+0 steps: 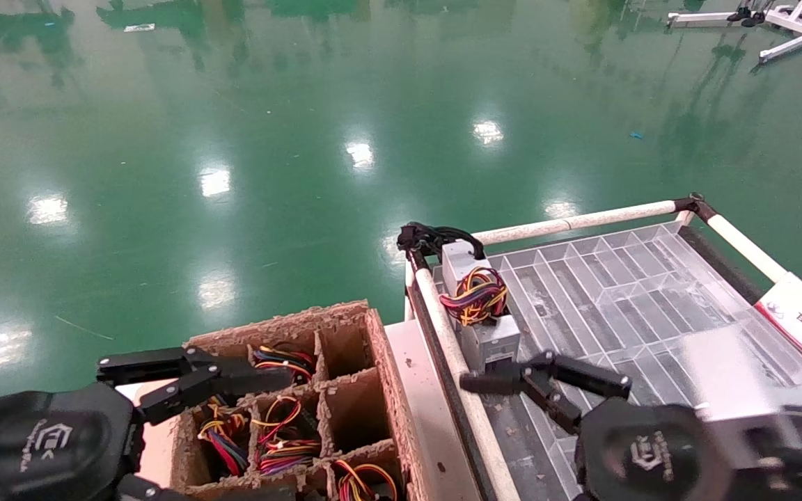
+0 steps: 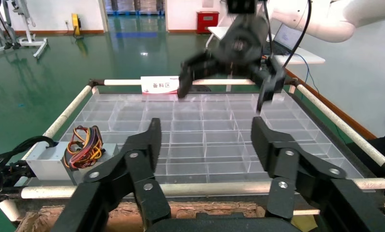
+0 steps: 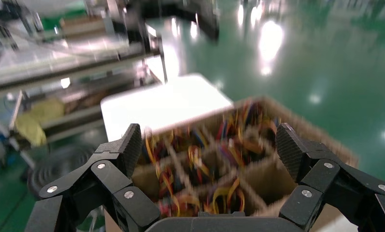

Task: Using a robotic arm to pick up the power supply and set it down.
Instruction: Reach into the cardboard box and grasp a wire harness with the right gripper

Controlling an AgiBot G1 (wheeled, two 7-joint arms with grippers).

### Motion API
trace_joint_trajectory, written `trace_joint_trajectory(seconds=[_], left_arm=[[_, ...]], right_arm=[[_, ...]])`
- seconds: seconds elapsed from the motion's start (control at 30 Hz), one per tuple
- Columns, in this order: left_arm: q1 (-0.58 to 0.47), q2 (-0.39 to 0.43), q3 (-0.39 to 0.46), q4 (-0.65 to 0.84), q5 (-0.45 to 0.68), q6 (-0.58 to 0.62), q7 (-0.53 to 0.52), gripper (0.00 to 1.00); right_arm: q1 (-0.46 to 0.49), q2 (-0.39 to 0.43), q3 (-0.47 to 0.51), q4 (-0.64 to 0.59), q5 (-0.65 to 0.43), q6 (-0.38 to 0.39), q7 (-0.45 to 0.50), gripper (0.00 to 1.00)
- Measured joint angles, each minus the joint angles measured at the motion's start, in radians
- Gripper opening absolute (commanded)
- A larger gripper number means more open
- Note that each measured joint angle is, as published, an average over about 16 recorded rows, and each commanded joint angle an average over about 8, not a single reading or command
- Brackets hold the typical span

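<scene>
Head view: the power supply to be lifted cannot be picked out. Only wire bundles (image 1: 279,431) show between the dividers of the cardboard crate (image 1: 380,362), where it probably sits. Left tool (image 2: 206,130) hangs released above the crate. Right tool (image 3: 208,133), also released and empty, hovers over the clear tray (image 1: 624,278) near a grey box with coiled wires (image 1: 488,337). Best to grip metal casing, not loose wires.

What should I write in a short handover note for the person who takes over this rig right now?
Left gripper: open, empty, over the cardboard divider box.
Right gripper: open, empty, over the clear tray, beside the grey unit with the coiled wires.
Power supplies: wire bundles show in the box cells.
Done: one unit lies in the tray's corner.
Left: pick up a supply and set it down; nothing is held.
</scene>
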Motion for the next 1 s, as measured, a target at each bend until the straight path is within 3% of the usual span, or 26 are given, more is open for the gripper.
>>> trace_joint_trajectory(seconds=[0.27,0.33,0.53,0.6,1.0], left_arm=[[0.0,0.0,0.0,0.0,0.0,0.0,0.0,0.0],[0.0,0.0,0.0,0.0,0.0,0.0,0.0,0.0],[0.0,0.0,0.0,0.0,0.0,0.0,0.0,0.0],[0.0,0.0,0.001,0.0,0.0,0.0,0.0,0.0],[0.0,0.0,0.001,0.0,-0.001,0.0,0.0,0.0]], right_arm=[[0.051,-0.055,-0.073,-0.003,-0.139,0.02,0.024,0.98],[0.067,-0.078,-0.094,-0.007,-0.176,0.026,0.028,0.83],[0.115,-0.157,-0.157,-0.032,-0.293,0.048,0.033,0.11],[0.131,-0.185,-0.178,-0.045,-0.33,0.057,0.033,0.01],[0.211,-0.327,-0.274,-0.141,-0.495,0.079,0.021,0.0]])
